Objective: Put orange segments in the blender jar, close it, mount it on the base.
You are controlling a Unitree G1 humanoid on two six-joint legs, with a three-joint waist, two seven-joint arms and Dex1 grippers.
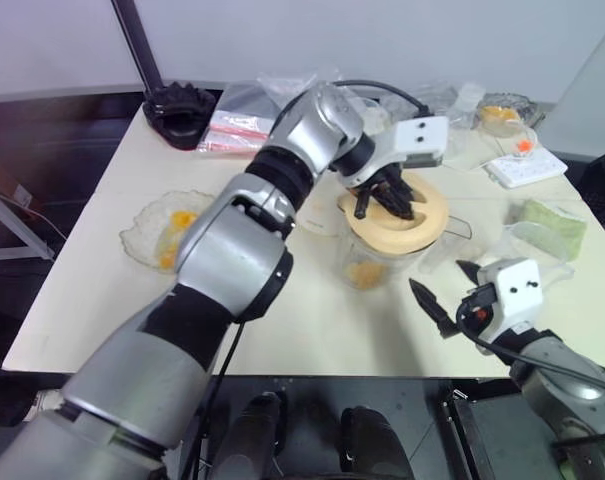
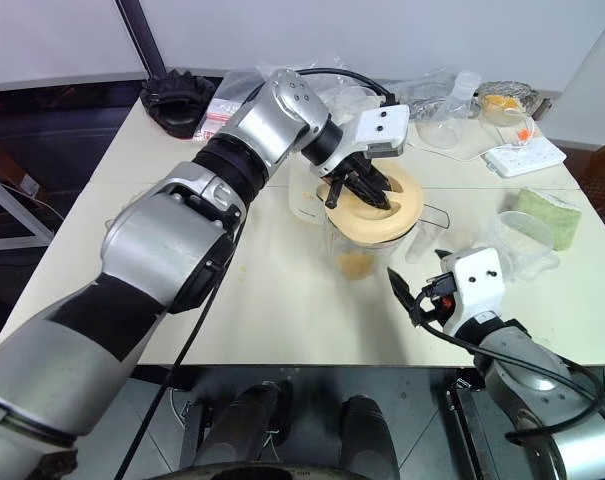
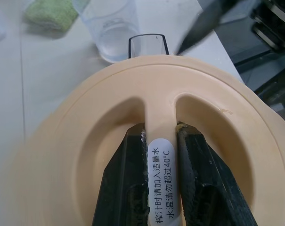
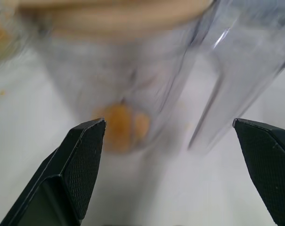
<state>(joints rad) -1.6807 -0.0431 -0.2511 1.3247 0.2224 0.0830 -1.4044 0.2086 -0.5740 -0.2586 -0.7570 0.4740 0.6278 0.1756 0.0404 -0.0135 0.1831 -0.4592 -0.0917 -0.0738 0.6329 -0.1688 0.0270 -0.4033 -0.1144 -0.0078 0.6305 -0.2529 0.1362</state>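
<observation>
Blender jar (image 2: 367, 255) stands upright mid-bench (image 2: 272, 300), orange segments (image 4: 123, 126) at its bottom. Left gripper (image 3: 162, 188) pinches the cream lid (image 3: 217, 136)'s labelled ridge atop it, seen from the wrist. Right gripper (image 4: 170, 155), jaws spread, faces the jar's handle.

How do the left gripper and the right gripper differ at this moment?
The left gripper is shut on the handle rib of the cream lid, atop the blender jar; the right gripper is open and holds nothing. The left points down at the lid; the right points level toward the jar. Both have black fingers.
</observation>
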